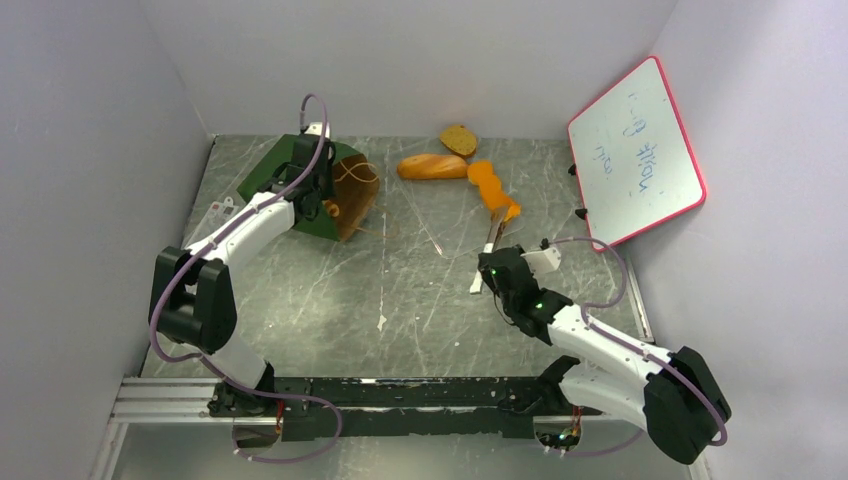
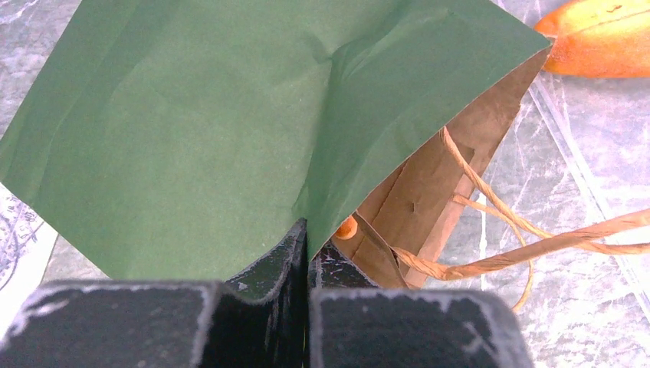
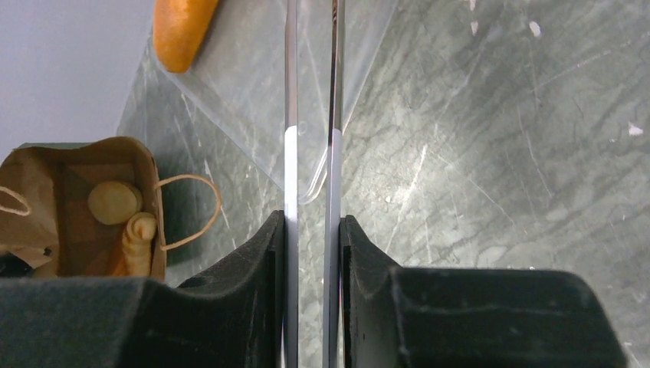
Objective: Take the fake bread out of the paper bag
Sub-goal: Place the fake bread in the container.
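Fake bread (image 1: 432, 166) lies partly out on the desk (image 1: 400, 310). An oblong loaf (image 1: 432, 166), a speckled slice (image 1: 459, 139) and a long flat orange piece (image 1: 490, 188) sit near the far edge, right of the paper bag (image 1: 275, 180). The bag lies on its side at the far left with its brown mouth facing right, and its cord handles (image 2: 490, 207) trail onto the desk. The right wrist view shows a round bun (image 3: 115, 202) inside it, beside a ridged tan piece (image 3: 138, 238) that is possibly the croissant. The left jaws are pinched together on the bag's green wall at the mouth. The right jaws are clamped on silver tweezers (image 3: 291, 92), whose tips point toward the flat piece. A whiteboard (image 1: 635, 150) leans at the right.
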